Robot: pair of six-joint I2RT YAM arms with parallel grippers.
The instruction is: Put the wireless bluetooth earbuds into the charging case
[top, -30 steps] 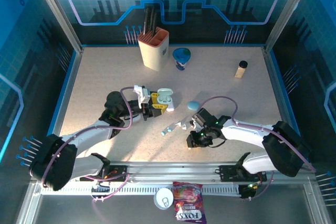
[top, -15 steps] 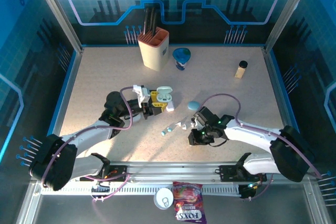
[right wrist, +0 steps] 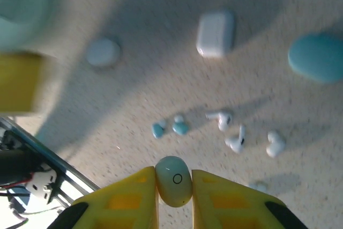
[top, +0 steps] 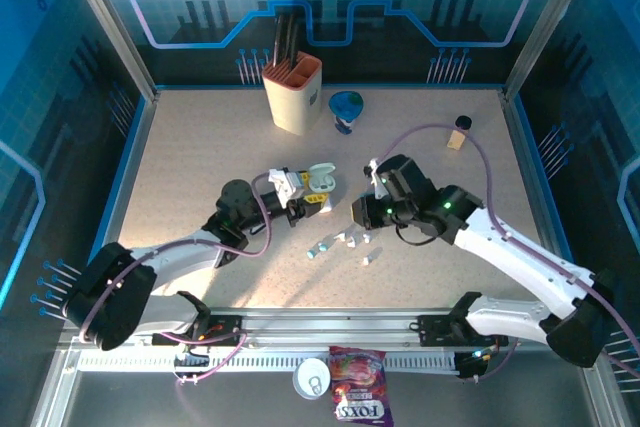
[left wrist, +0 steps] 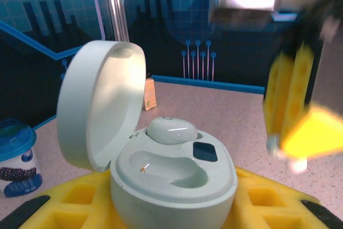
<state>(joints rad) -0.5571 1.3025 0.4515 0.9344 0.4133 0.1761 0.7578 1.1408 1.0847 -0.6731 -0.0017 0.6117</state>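
We see the right gripper [right wrist: 174, 176] closed on a pale teal earbud [right wrist: 173, 184]. It is pinched between the yellow pads [right wrist: 134, 197], with its long axis running along the fingers; which end is the stem we cannot tell.

The case [left wrist: 171, 181] stands open over the middle of the table [top: 200, 147], lid [left wrist: 99, 103] tipped up. The left gripper [top: 310, 197] is clamped on its base. It sits just left of the right gripper, so the right arm is the one placed to deliver.

One socket holds a seated earbud [left wrist: 171, 131]. The empty socket [left wrist: 161, 169] is the one nearer the left wrist camera. We judge the next move hinges on this: the held earbud must go left and down into that socket without nudging its neighbour.

Loose earbuds [top: 345, 239] lie toward the table's near edge.

For writing:
- The packet [top: 358, 409] beyond the near edge reads "FOXS".
- The held earbud bears only a small ring.
- The tub [left wrist: 16, 159] label is too blurred to read.
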